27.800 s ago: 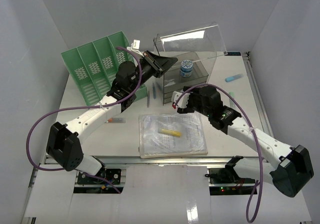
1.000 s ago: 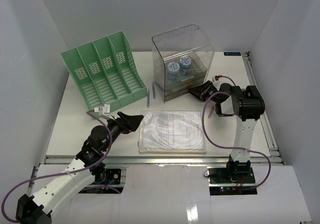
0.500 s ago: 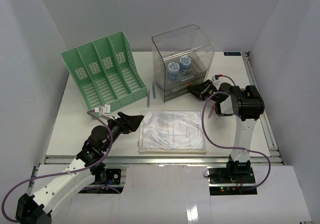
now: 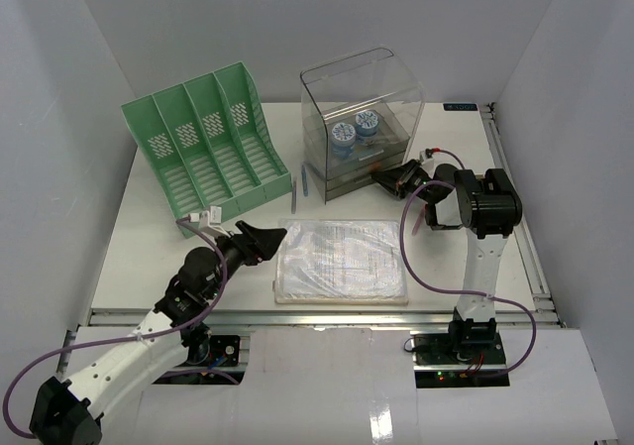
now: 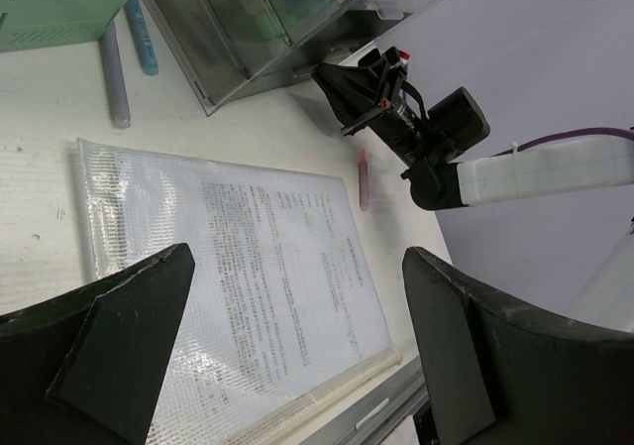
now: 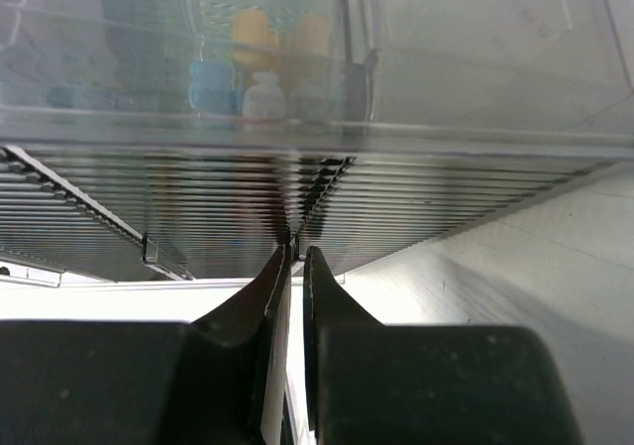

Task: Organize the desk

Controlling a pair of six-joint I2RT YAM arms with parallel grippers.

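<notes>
We look down on a white desk [image 4: 139, 232] that fills the middle of the overhead view, with its metal rail along the lower edge. At the upper left of the desk stands a green slotted file rack [image 4: 203, 138]. To its right, at upper centre, a clear plastic box [image 4: 362, 93] holds two blue-lidded jars [image 4: 355, 131]. Two pens [image 4: 300, 189] lie side by side just below the gap between rack and box. A printed sheet in a clear sleeve [image 4: 342, 259] lies flat at lower centre, near the rail.

The left claw [image 4: 269, 235] sits over the left edge of the sleeve. Its fingers are spread wide and hold nothing. In the left wrist view a pink pen [image 5: 364, 177] lies on the desk just beside the far edge of the sleeve.

The right claw [image 4: 386, 179] points at the lower right front of the box. In the right wrist view its fingers [image 6: 272, 291] are drawn almost together, with only a thin slit between them. Their tips are right up against the ribbed drawer front [image 6: 416, 197]. We cannot tell whether they pinch anything.
</notes>
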